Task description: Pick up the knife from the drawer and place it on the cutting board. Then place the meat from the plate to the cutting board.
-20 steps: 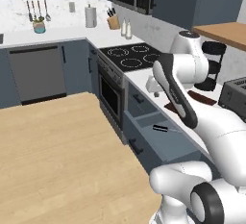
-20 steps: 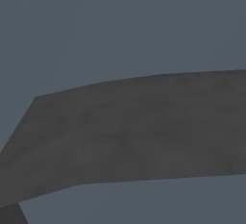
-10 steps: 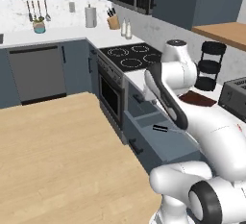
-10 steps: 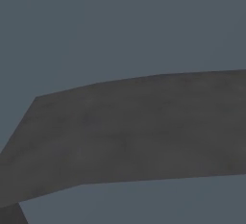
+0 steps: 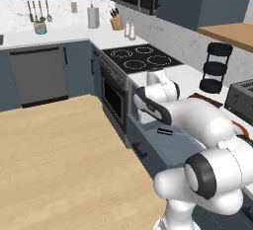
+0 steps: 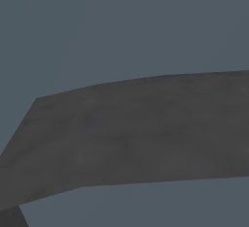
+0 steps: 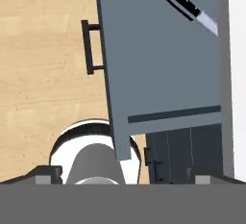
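The blue-grey drawer (image 7: 163, 59) stands pulled out, its dark bar handle (image 7: 89, 47) on the left in the hand view. The knife (image 7: 190, 9) lies slantwise in the drawer's far corner, black handle up-left, silver blade down-right. My gripper (image 7: 124, 176) hovers above the drawer's near end, well away from the knife, jaws wide apart and empty. From the left base view my arm bends down over the open drawer (image 5: 165, 147), with the knife (image 5: 164, 131) just under it. The dark reddish-brown cutting board (image 5: 206, 98) lies on the counter behind the arm. The plate's red rim shows beside the arm; the meat is hidden.
A black cooktop (image 5: 143, 57) with the oven under it sits left of the drawer. On the counter to the right stand a black three-tier rack (image 5: 217, 66) and a toaster (image 5: 242, 98). A light wooden surface (image 5: 59, 155) spreads to the left. A knife block (image 5: 116, 22) stands far back.
My arm has swung down and to the left, bringing the hand from above the counter to just over the open drawer. The knife has not moved.
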Available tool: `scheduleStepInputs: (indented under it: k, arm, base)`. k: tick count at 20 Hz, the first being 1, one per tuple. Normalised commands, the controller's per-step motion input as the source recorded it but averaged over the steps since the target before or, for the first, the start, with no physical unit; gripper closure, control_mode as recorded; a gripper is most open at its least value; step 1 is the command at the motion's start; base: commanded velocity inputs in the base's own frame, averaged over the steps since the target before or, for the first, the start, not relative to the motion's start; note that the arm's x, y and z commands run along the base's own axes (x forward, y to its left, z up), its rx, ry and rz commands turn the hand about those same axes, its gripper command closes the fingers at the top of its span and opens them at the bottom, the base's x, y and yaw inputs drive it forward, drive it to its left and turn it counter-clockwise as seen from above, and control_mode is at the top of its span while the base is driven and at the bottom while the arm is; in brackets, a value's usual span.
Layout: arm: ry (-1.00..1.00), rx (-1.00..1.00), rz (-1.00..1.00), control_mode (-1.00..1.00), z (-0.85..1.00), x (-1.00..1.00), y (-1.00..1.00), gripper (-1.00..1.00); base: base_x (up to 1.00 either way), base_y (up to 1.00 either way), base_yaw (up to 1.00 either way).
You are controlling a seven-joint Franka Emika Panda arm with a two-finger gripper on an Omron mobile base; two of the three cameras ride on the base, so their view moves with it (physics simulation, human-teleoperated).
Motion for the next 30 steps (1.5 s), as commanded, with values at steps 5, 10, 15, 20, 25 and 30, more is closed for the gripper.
scheduleStepInputs:
  k: [5,10,15,20,25,30]
  arm:
    - [0.25,0.01,0.0,-1.0,-0.9,0.51,0.0,-1.0]
    - [0.16,0.0,0.0,-1.0,-0.62,0.26,0.0,-1.0]
    - [0.12,0.0,0.0,-1.0,-0.68,0.1,0.0,-1.0]
    - [0.04,0.01,0.0,-1.0,-0.63,0.06,0.0,-1.0]
    - [0.0,0.09,0.0,-1.0,-0.56,0.0,0.0,-1.0]
    - [0.0,0.08,0.0,-1.0,-0.52,0.0,0.0,-1.0]
  base:
    - [0.0,0.0,0.0]
    - [0.0,0.0,0.0]
    - [0.0,0.0,0.0]
    - [0.0,0.0,0.0]
    - [0.0,0.0,0.0]
    - [0.0,0.0,0.0]
